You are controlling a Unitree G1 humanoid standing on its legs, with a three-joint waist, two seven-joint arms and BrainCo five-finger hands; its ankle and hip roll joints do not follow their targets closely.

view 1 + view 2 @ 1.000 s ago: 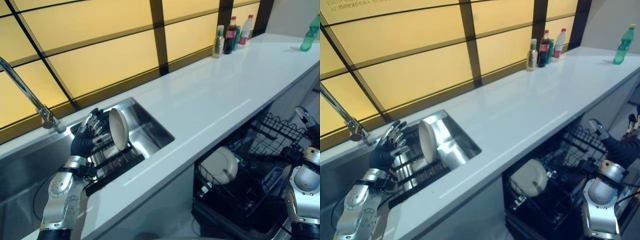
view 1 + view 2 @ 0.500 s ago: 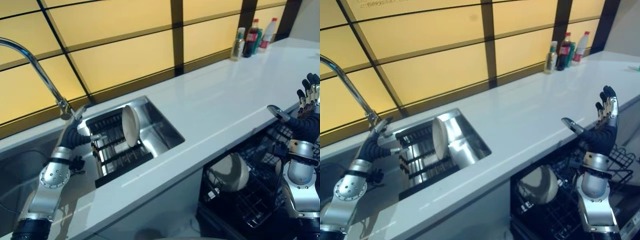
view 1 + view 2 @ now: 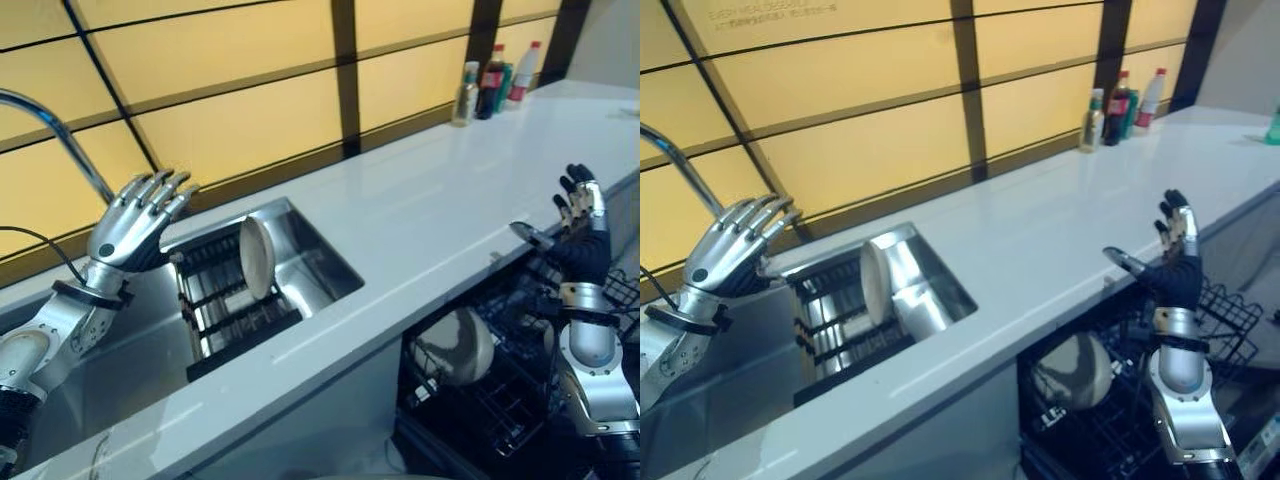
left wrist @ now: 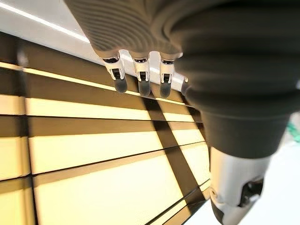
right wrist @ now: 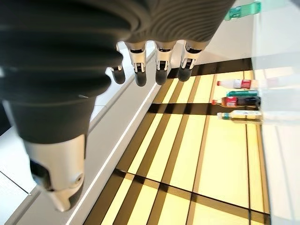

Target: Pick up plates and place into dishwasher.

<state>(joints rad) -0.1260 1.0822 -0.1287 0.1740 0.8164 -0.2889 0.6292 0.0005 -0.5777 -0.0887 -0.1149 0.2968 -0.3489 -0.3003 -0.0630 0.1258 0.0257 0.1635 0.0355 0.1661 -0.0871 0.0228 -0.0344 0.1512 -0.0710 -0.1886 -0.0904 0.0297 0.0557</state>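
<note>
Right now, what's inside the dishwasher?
In the open dishwasher, one pale plate stands on edge in the dark wire rack. The right arm blocks part of the rack, so anything behind it stays hidden.

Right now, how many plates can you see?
2. One plate stands on edge in the rack in the sink. The other plate sits in the open dishwasher's rack below the counter. More could be hidden deeper in the dishwasher.

Glowing yellow wall panels, dark frames, white countertop, steel sink
</note>
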